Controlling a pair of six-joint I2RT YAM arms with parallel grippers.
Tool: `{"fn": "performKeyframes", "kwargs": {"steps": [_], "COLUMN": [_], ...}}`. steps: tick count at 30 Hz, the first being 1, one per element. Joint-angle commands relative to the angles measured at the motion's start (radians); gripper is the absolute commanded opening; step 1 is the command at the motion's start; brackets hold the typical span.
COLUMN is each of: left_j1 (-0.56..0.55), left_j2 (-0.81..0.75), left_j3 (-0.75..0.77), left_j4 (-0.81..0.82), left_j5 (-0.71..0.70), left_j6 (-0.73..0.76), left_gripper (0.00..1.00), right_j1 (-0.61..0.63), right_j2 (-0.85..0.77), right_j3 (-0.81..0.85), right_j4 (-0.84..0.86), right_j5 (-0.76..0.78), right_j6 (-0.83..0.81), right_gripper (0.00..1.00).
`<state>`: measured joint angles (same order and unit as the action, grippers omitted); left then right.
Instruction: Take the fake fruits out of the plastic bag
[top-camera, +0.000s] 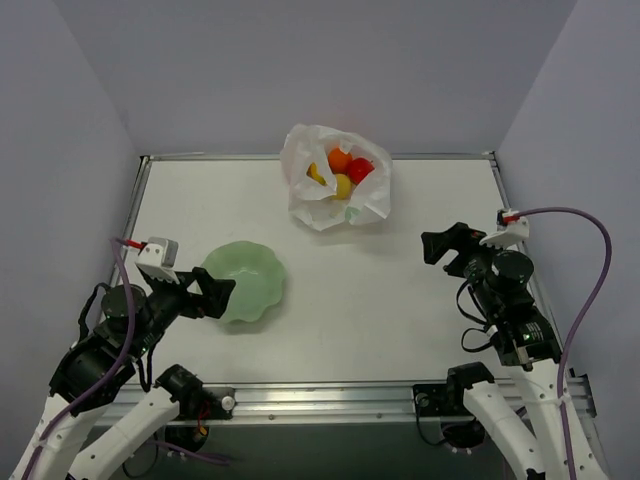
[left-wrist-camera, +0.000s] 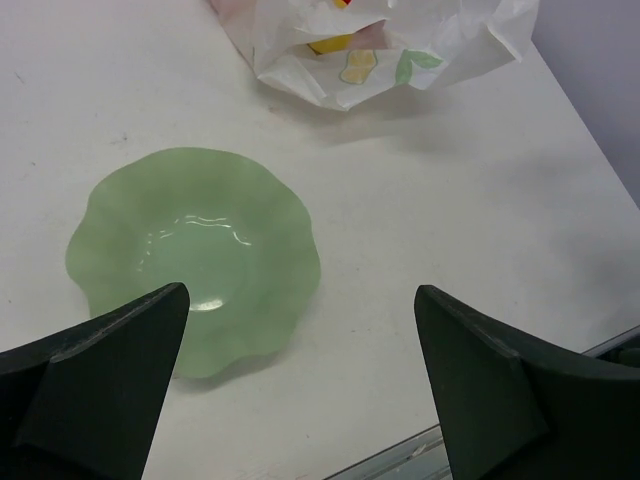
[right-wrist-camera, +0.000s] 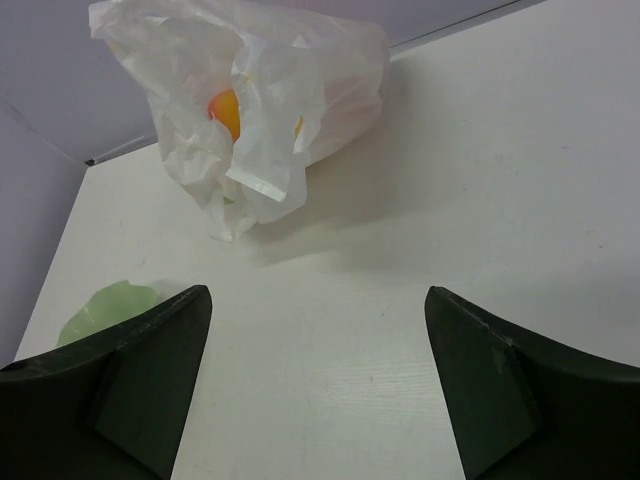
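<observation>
Two arms on the white table, one plastic bag, one bowl. The plastic bag sits at the far middle of the table, mouth gaping upward, and from the top camera four fruits can be counted inside it. There is one orange fruit, one red apple just beside it, and two yellow fruits, one toward the front and one at the left of the opening. All four are down in the bag, none out on the table.

The pale green wavy-edged bowl lies near the left arm, well apart from the bag, with nothing in it.

The left tool is spread wide, gripping nothing; in its own wrist camera the two dark fingers frame the bowl below. The right tool is likewise gaping, nothing between its fingers, pointed across the table at the bag from some way off.

For markings, the left wrist camera catches two printed motifs on the bag's near face, one yellowish shape and one green leaf. I can make out no lettering.

The views differ. The top camera looks straight into the bag and gives the full count. The left wrist camera shows only a sliver of yellow and a speck of red under the crinkled rim. The right wrist camera sees the bag side-on and shows the orange fruit plus a faint yellow glow through the plastic. It also catches just an edge of the bowl at lower left.
</observation>
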<state>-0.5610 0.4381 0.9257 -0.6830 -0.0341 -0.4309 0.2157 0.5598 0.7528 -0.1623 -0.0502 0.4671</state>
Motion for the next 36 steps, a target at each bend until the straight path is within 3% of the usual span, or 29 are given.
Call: {"fn": "performKeyframes", "kwargs": {"steps": [1, 5, 8, 9, 10, 11, 12, 14, 15, 17, 18, 20, 23, 25, 27, 29, 30, 31, 34, 36], "left_j1": [0.006, 0.006, 0.004, 0.003, 0.004, 0.004, 0.004, 0.001, 0.0, 0.0, -0.004, -0.008, -0.025, -0.054, -0.079, -0.126, -0.144, -0.166, -0.25, -0.298], "left_j2": [0.019, 0.03, 0.07, 0.082, 0.103, 0.111, 0.119, 0.132, 0.139, 0.155, 0.162, 0.186, 0.238, 0.29, 0.332, 0.405, 0.436, 0.502, 0.662, 0.753], "left_j3": [0.025, 0.006, -0.004, -0.005, -0.01, -0.019, -0.024, -0.036, -0.037, -0.042, -0.054, -0.068, -0.077, -0.071, -0.057, -0.036, -0.025, -0.012, 0.071, 0.145], "left_j4": [0.045, 0.115, 0.19, 0.209, 0.23, 0.252, 0.291, 0.333, 0.339, 0.362, 0.376, 0.417, 0.459, 0.48, 0.513, 0.555, 0.569, 0.583, 0.635, 0.704], "left_j5": [0.033, 0.089, 0.146, 0.163, 0.181, 0.198, 0.213, 0.218, 0.217, 0.218, 0.218, 0.229, 0.217, 0.179, 0.134, 0.059, 0.037, -0.001, -0.105, -0.151], "left_j6": [-0.014, -0.052, -0.095, -0.107, -0.132, -0.143, -0.152, -0.172, -0.181, -0.192, -0.206, -0.216, -0.223, -0.213, -0.198, -0.187, -0.174, -0.164, -0.112, -0.069], "left_gripper": [0.94, 0.94, 0.94, 0.94, 0.94, 0.99, 0.71, 0.49, 0.32, 0.23, 0.17, 0.11, 0.04, 0.03, 0.02, 0.02, 0.02, 0.03, 0.02, 0.02], "right_j1": [-0.003, -0.001, 0.017, 0.028, 0.043, 0.086, 0.115, 0.196, 0.212, 0.22, 0.223, 0.221, 0.22, 0.212, 0.206, 0.203, 0.206, 0.211, 0.229, 0.24], "right_j2": [0.083, 0.184, 0.27, 0.293, 0.348, 0.376, 0.402, 0.486, 0.55, 0.613, 0.677, 0.748, 0.893, 0.989, 1.067, 1.088, 1.066, 1.045, 0.924, 0.847], "right_j3": [0.069, 0.085, 0.086, 0.089, 0.098, 0.111, 0.135, 0.169, 0.209, 0.25, 0.288, 0.333, 0.431, 0.5, 0.537, 0.553, 0.54, 0.522, 0.403, 0.314], "right_j4": [0.023, 0.115, 0.217, 0.236, 0.257, 0.267, 0.277, 0.291, 0.296, 0.306, 0.317, 0.343, 0.349, 0.36, 0.356, 0.356, 0.356, 0.369, 0.406, 0.412], "right_j5": [0.03, 0.015, 0.018, 0.027, 0.041, 0.053, 0.137, 0.222, 0.293, 0.315, 0.326, 0.36, 0.408, 0.421, 0.429, 0.444, 0.446, 0.447, 0.435, 0.408], "right_j6": [-0.005, 0.005, 0.025, 0.03, 0.03, 0.024, 0.015, -0.025, -0.037, -0.054, -0.061, -0.076, -0.091, -0.099, -0.108, -0.108, -0.104, -0.099, -0.074, -0.058], "right_gripper": [0.83, 0.71, 0.34, 0.14, 0.01, 0.0, 0.0, 0.0, 0.17, 0.48, 0.71, 0.8, 0.81, 0.79, 0.69, 0.43, 0.21, 0.13, 0.01, 0.0]}}
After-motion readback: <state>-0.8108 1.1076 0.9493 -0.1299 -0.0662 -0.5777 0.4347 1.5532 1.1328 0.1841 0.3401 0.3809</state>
